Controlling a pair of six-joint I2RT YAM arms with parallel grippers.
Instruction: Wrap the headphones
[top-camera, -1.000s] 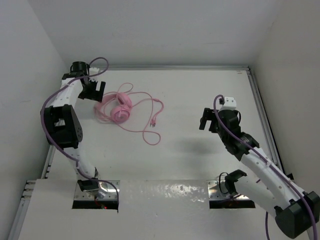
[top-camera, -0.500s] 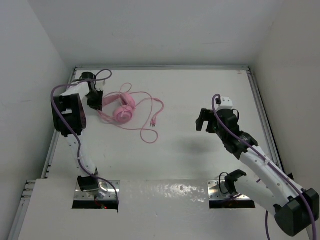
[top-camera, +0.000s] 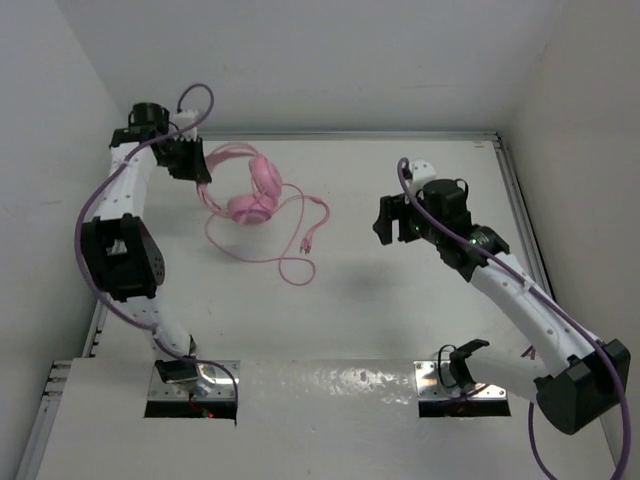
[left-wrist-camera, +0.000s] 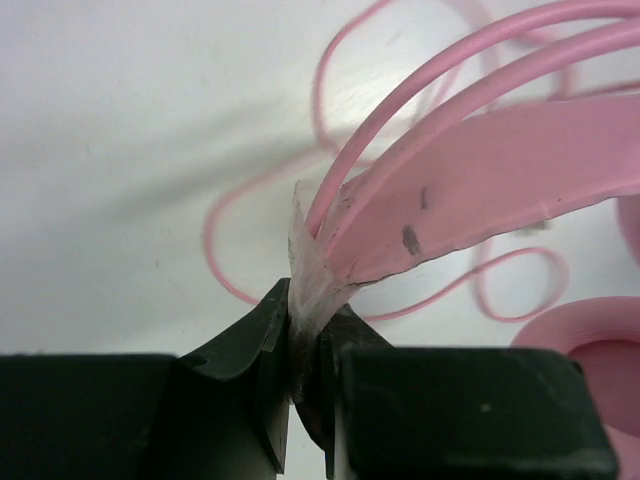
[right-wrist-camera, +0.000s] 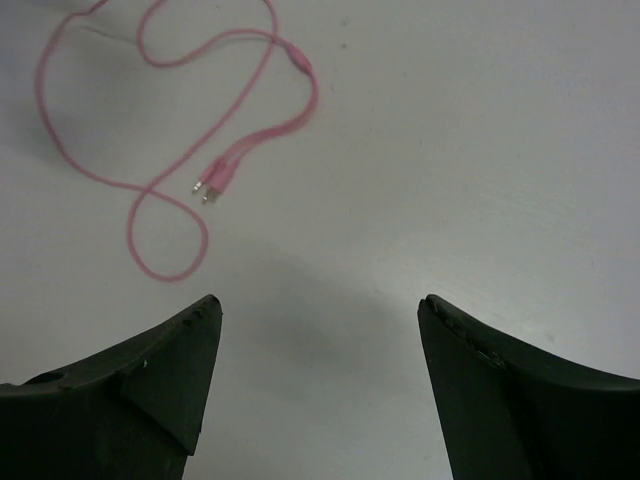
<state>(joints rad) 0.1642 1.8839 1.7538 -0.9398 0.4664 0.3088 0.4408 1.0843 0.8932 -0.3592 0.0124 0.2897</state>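
Note:
The pink headphones (top-camera: 255, 195) hang tilted at the back left, lifted by their headband (left-wrist-camera: 480, 190), while the earcups (top-camera: 251, 210) stay low near the table. My left gripper (top-camera: 190, 162) is shut on the headband's middle. One earcup (left-wrist-camera: 590, 350) shows at the lower right of the left wrist view. The thin pink cord (top-camera: 285, 262) trails in loops across the table, and its plug (right-wrist-camera: 212, 183) lies flat. My right gripper (top-camera: 394, 230) hovers open to the right of the cord, with nothing between its fingers (right-wrist-camera: 170, 370).
White walls close in the table (top-camera: 400, 300) on the left, back and right. A metal rail (top-camera: 525, 230) runs along the right edge. Purple cables (top-camera: 195, 95) loop off both arms.
My left gripper has shut on the headband and raised the headphones toward the back wall. The right arm has swung left and farther back, toward the cord, with its jaws slightly narrower.

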